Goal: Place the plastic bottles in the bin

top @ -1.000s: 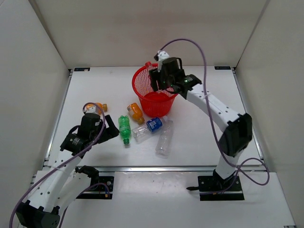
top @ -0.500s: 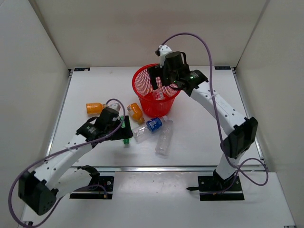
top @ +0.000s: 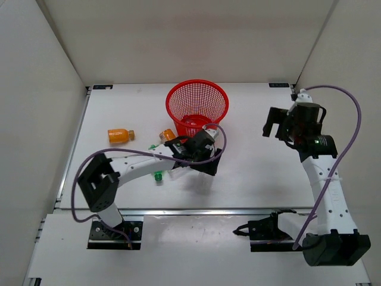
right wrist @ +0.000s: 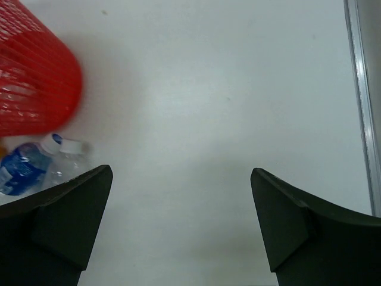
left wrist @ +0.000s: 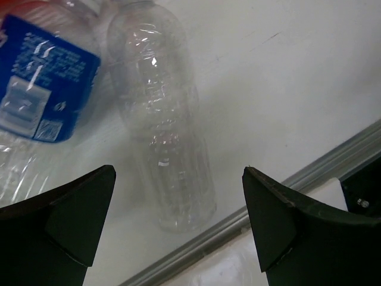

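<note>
The red mesh bin (top: pixel 197 107) stands at the back middle of the table, and its side (right wrist: pixel 30 77) shows in the right wrist view. Something pale lies at its bottom. My left gripper (left wrist: pixel 178 176) is open, its fingers either side of a plain clear bottle (left wrist: pixel 169 149) lying below it. A blue-label bottle (left wrist: pixel 36 83) lies beside that one, and its cap end (right wrist: pixel 36 167) shows in the right wrist view. From above, my left gripper (top: pixel 206 159) covers these bottles. My right gripper (top: pixel 272 126) hangs open over bare table, right of the bin.
One orange bottle (top: pixel 121 135) lies alone at the left. A second orange bottle (top: pixel 167 134) and a green bottle (top: pixel 158 176) peek out from under the left arm. A metal rail (left wrist: pixel 250 220) runs along the table's near edge.
My right gripper opened over the bin, dropped its bottle in, then swung away to the right. The left arm reached rightward across the bottles to the plain clear one.
</note>
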Robot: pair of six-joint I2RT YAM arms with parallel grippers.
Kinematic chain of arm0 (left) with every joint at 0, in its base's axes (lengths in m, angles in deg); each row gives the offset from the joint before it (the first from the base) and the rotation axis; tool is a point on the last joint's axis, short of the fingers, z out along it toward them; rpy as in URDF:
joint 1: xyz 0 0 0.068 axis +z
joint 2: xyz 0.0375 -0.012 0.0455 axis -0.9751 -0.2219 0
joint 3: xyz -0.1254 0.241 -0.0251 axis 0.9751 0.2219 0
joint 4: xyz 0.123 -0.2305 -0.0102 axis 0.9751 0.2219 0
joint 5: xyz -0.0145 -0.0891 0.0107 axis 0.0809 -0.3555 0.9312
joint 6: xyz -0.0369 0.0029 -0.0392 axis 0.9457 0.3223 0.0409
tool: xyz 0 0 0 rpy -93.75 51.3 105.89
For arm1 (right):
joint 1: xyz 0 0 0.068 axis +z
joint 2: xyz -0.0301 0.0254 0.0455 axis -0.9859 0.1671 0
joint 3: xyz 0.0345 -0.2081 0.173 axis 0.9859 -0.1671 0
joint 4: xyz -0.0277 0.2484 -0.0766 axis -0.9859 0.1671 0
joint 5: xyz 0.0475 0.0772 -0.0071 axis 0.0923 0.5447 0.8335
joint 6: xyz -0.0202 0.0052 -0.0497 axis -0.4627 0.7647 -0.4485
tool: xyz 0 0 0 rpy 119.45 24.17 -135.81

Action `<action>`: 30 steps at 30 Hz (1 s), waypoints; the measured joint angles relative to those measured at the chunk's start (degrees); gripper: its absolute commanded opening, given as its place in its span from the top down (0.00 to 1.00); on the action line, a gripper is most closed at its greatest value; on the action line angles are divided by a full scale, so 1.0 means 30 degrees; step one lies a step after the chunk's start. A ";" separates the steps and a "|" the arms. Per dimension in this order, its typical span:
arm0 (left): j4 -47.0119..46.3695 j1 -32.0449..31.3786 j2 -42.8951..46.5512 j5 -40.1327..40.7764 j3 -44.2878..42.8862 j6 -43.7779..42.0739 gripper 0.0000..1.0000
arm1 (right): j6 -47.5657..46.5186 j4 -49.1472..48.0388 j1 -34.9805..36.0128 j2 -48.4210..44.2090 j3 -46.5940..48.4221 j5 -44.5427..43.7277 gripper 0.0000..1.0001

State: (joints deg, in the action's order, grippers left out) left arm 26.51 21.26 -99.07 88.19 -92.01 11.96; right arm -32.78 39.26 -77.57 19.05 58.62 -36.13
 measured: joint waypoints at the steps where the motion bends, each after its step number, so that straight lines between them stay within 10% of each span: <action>1: -0.0095 -0.0153 -0.0663 0.0000 -0.0277 -0.0044 0.01 | 0.0000 0.0335 -0.0801 -0.0379 -0.0597 0.0335 0.01; 12: -0.0058 -0.0889 -0.5311 0.0321 -0.2157 -0.0364 0.05 | -0.0066 0.2069 -0.4116 -0.2659 -0.3031 0.1472 0.01; 19: 0.1472 -0.1683 -0.6608 0.1341 -0.4328 -0.0262 0.55 | 0.0423 0.2025 -0.4991 -0.3300 -0.3927 0.1428 0.01; 30: 0.3475 -0.2586 -0.3082 0.3126 -0.9522 -0.1158 0.52 | 0.2608 0.1406 -0.5501 -0.3169 -0.6535 0.1639 0.01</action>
State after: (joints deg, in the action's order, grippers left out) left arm 36.94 13.50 -108.32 97.56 -120.58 8.49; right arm -24.95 43.48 -94.07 9.55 39.02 -31.22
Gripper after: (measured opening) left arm 0.662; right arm 0.991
